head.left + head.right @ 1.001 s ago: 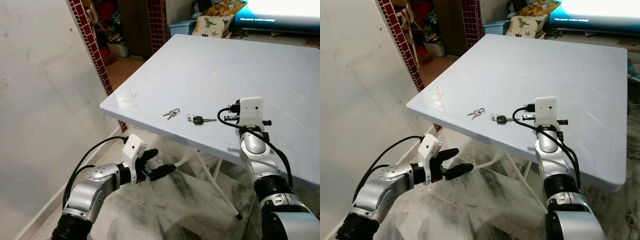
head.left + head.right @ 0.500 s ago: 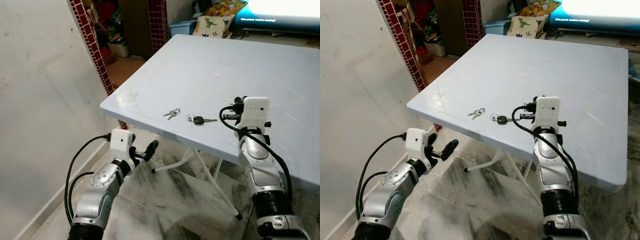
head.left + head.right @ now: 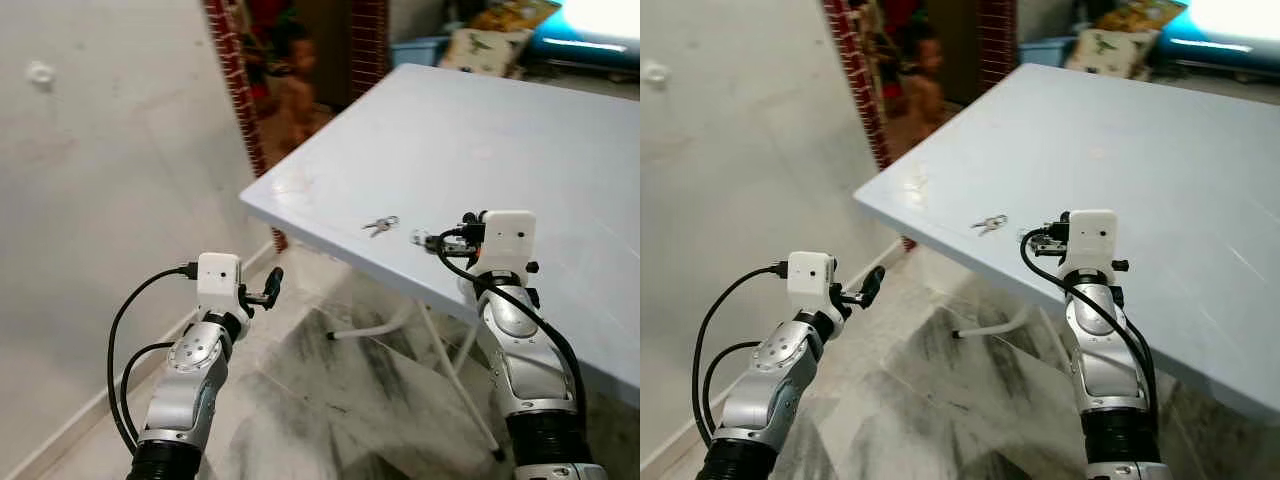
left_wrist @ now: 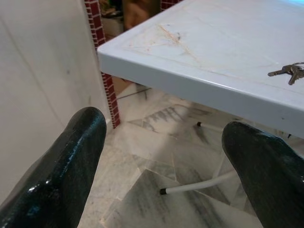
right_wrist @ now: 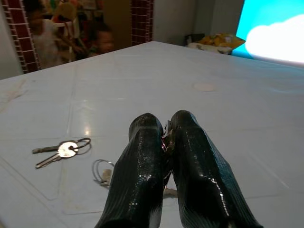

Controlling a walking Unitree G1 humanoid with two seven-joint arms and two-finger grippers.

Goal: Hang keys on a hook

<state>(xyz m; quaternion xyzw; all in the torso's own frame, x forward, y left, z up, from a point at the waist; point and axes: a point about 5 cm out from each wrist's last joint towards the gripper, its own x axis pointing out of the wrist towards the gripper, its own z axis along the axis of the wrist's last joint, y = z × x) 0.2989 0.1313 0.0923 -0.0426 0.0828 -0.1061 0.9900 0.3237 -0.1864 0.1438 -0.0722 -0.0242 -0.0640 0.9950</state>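
Note:
Two silver keys on a ring (image 3: 380, 224) lie near the front edge of the white table (image 3: 560, 140). Just right of them a key ring (image 5: 101, 171) lies on the table; the key on it is hidden under my right gripper (image 5: 165, 134). That gripper hovers low over the tabletop with its fingers pressed together, and I cannot tell whether anything is pinched between them. My left gripper (image 3: 260, 292) is open below and left of the table's corner, over the floor. A small white knob (image 3: 40, 72) sticks out of the wall at upper left.
A red brick pillar (image 3: 235, 90) borders a doorway behind the table, where a person (image 3: 295, 85) stands. White table legs (image 3: 380, 325) cross under the table above the marble floor (image 3: 330, 400). A bright screen (image 5: 280, 33) glows at the back.
The camera has swung left, bringing more wall and the knob into view. My left gripper has risen and turned toward the table. My right gripper has crept left over the black-headed key.

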